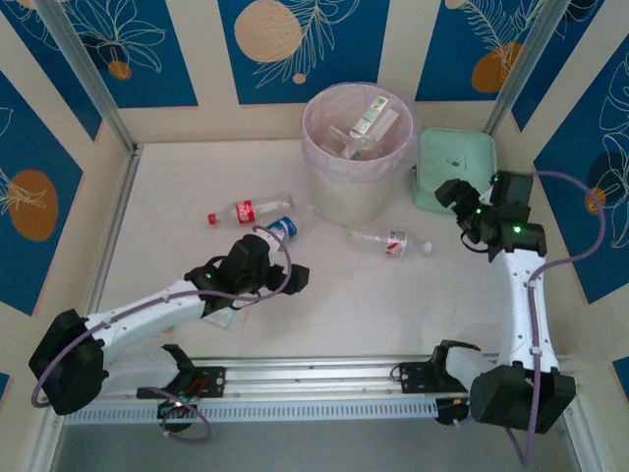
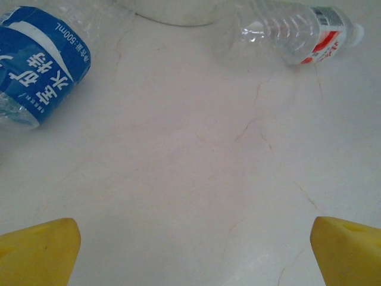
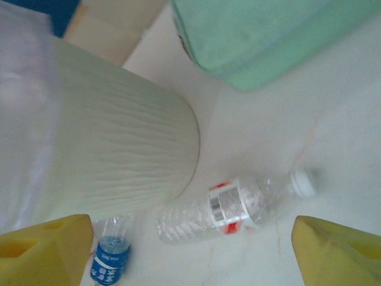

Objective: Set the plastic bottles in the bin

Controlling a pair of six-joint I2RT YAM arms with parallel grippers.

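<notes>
**A:** Which bottle lay handiest?

**B:** The red-and-white-labelled bottle (image 3: 229, 208), on the table just in front of the bin (image 1: 359, 187). Its long axis ran crosswise, white cap pointing away from the bin. The right gripper (image 3: 196, 244) faced it from the bin's right, fingers spread, holding nothing. I judged that arm nearer.

**A:** And the left gripper (image 2: 193, 253)?

**B:** Spread wide, empty, close to the blue-labelled bottle (image 2: 38, 65) off the bin's left front.

**A:** Did the views differ?

**B:** The top view looked into the bin, where several bottles (image 1: 366, 126) lay. The right wrist view met its ribbed wall.

Loose bottles (image 1: 390, 240) flat beside bin (image 1: 344, 202)
</notes>
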